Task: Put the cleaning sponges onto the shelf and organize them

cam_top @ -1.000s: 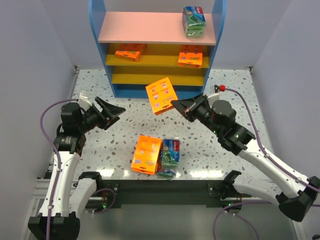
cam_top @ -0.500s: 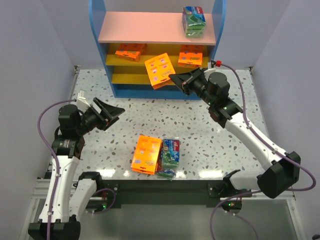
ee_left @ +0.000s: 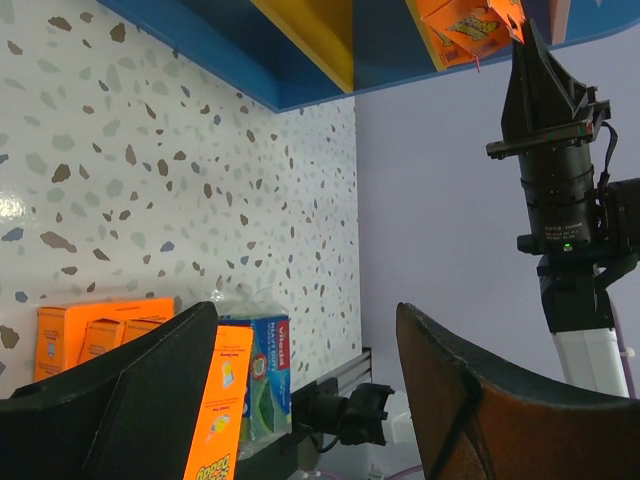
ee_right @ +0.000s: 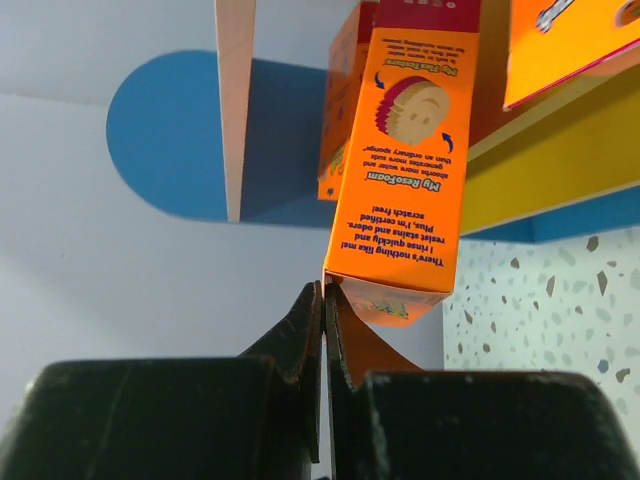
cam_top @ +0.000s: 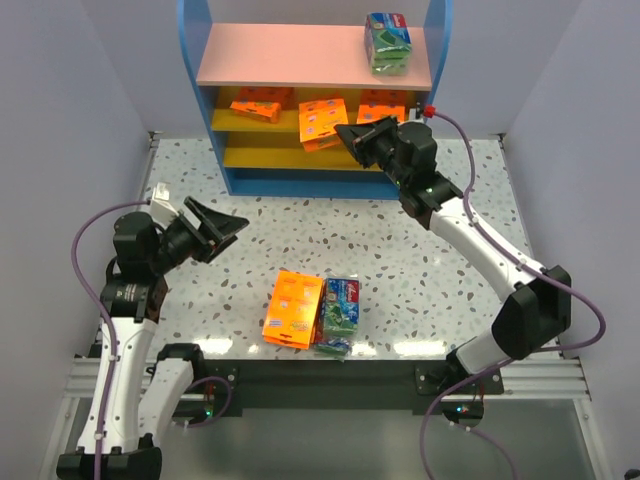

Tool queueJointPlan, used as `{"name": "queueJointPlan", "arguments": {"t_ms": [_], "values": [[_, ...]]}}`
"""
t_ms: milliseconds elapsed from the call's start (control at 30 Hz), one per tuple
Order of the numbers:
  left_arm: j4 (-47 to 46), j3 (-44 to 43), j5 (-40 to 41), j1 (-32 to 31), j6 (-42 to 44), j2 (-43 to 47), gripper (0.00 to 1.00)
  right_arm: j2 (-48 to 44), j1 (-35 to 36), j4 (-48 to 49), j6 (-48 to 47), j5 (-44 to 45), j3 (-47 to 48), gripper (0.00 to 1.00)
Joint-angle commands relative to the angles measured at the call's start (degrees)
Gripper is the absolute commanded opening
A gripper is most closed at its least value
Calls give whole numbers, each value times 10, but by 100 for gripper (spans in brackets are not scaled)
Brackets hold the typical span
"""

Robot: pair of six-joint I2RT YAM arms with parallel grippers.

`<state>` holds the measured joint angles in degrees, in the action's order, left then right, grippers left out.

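Cleaning sponges are shown partly stowed on a three-tier shelf unit (cam_top: 290, 55) with blue side panels, a pink top board and two yellow lower boards, standing at the far side of a speckled white table (cam_top: 430, 280). The right gripper (cam_top: 347, 133) reaches toward the shelf with its jaws pressed together, the fingertips (ee_right: 300, 330) pinching the thin lower edge of a flat bright-orange rectangular sponge pack (cam_top: 322, 122). This held pack hangs tilted at the front of the upper yellow board, between a left orange pack (cam_top: 257, 103) and a right orange pack (cam_top: 383, 100) that lie on that board, the right one partly hidden behind the gripper. Whether the held pack touches the board cannot be told. A thick green-and-blue plastic-wrapped pack (cam_top: 387, 42) with a red logo rests on the pink top board near its right end. The lower yellow board carries nothing visible from above. Near the arm bases, a near orange pack (cam_top: 293, 308) lies on the table with a second green-and-blue wrapped pack (cam_top: 340, 312) touching its right side; whether more orange packs lie stacked beneath cannot be told. The left gripper (cam_top: 240, 228) hovers over the left part of the table, its jaws spread wide and holding nothing, well apart from every pack.
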<state>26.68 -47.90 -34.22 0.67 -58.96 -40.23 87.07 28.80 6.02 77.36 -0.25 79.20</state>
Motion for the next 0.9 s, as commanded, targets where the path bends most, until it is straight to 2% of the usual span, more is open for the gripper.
{"name": "queueJointPlan", "arguments": {"t_ms": [0,367,867], "values": [[7,-23,-4,-1,2,11,77,-7,-3,18,12,75,-7,0],[7,-23,-8,-1,4,8,77,56,-1,21,34,65,23,0],[1,-21,-10,-1,6,-1,77,113,2,12,66,119,103,0]]}}
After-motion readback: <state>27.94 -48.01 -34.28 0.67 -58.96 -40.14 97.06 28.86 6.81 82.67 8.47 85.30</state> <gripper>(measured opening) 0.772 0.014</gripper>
